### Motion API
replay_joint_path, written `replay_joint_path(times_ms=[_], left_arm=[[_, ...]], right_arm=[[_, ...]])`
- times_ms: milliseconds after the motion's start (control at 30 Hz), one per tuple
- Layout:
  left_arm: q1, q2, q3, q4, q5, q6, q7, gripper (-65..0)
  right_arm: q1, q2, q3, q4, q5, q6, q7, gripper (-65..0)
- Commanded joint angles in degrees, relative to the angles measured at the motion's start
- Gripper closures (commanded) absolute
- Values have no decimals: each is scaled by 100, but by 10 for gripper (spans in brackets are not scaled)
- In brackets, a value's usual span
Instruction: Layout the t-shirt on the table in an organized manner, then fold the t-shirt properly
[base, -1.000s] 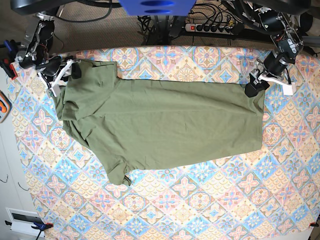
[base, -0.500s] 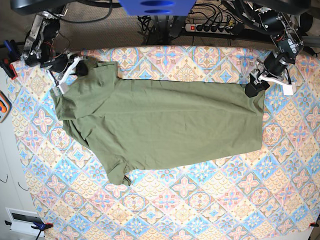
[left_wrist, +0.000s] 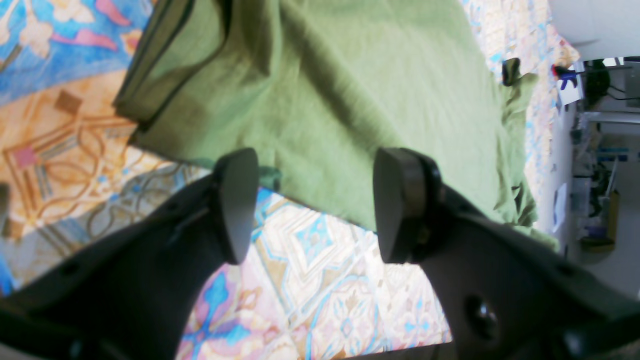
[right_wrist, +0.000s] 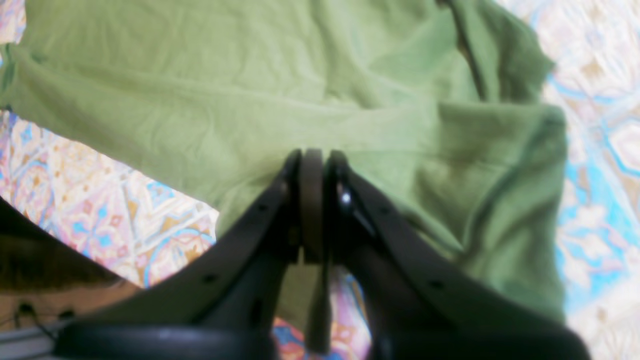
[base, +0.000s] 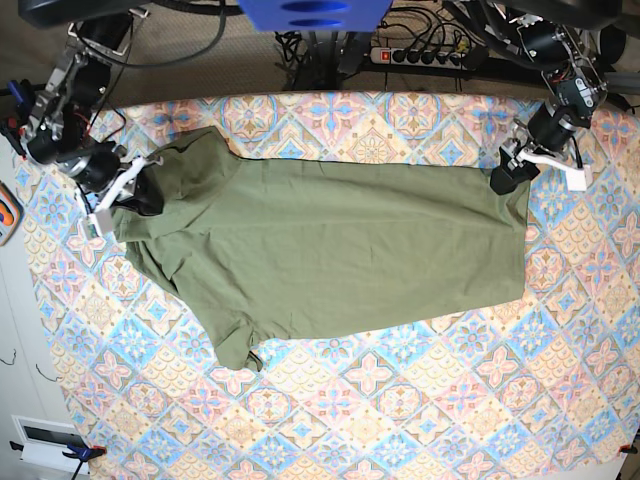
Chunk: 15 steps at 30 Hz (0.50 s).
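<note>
The olive-green t-shirt (base: 330, 250) lies spread across the patterned table (base: 400, 420), hem to the right and neck to the left. At the shirt's left end my right gripper (base: 137, 196) is shut on a pinch of fabric near the upper sleeve. The right wrist view shows its fingers (right_wrist: 312, 170) pressed together with the t-shirt (right_wrist: 200, 100) bunched around them. My left gripper (base: 503, 178) hovers at the hem's far corner. In the left wrist view the left gripper (left_wrist: 317, 205) stands open above the edge of the t-shirt (left_wrist: 350, 100), holding nothing.
A power strip (base: 425, 55) and cables lie on the floor behind the table. An orange object (base: 5, 215) sits at the left edge, and a white device (base: 45, 440) at the lower left. Bare tablecloth fills the front half.
My right gripper has shut on the shirt near the upper sleeve and moved toward the front left, pulling that fabric along. The left arm has stayed put.
</note>
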<state>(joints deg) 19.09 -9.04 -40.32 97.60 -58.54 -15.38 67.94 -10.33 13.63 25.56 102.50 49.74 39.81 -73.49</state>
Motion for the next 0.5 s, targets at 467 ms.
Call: replay_joint_path(times_ms=[467], left_arm=[[3,-24,-8,82,-93,-49,-82,-365]], right_arm=[[1503,-347,-670,-522,130,19,154,-23]])
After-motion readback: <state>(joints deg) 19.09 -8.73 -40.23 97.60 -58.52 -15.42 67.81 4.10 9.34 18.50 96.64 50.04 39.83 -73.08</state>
